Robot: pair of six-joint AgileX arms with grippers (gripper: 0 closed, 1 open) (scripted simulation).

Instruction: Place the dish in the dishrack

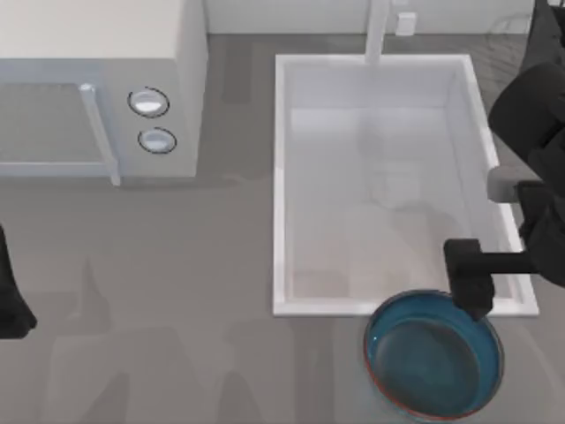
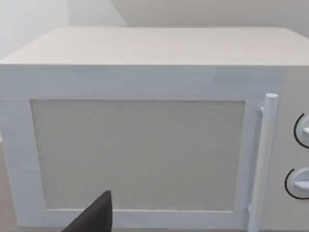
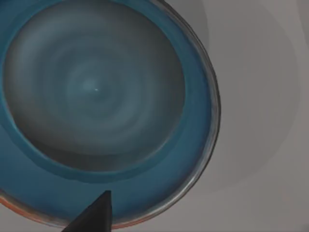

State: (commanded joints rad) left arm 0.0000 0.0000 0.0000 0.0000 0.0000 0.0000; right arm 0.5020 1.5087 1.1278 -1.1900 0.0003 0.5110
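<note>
The dish (image 1: 434, 358) is a glossy teal-blue bowl with a reddish rim. It stands at the front right and overlaps the front rim of the white sink (image 1: 281, 177). My right gripper (image 1: 473, 300) is open above the dish's far rim. In the right wrist view one dark fingertip (image 3: 99, 212) lies over the dish's (image 3: 96, 92) inner wall, and a shadow falls on the counter beside it. Thin dark wires of the dishrack (image 1: 512, 31) show faintly at the far right corner, partly behind my right arm. My left arm (image 1: 11, 305) is parked at the left edge.
A white microwave (image 1: 97, 88) with a bar handle and two knobs stands at the back left; the left wrist view faces its door (image 2: 140, 154). A white faucet (image 1: 378, 31) rises behind the sink. Grey counter lies in front.
</note>
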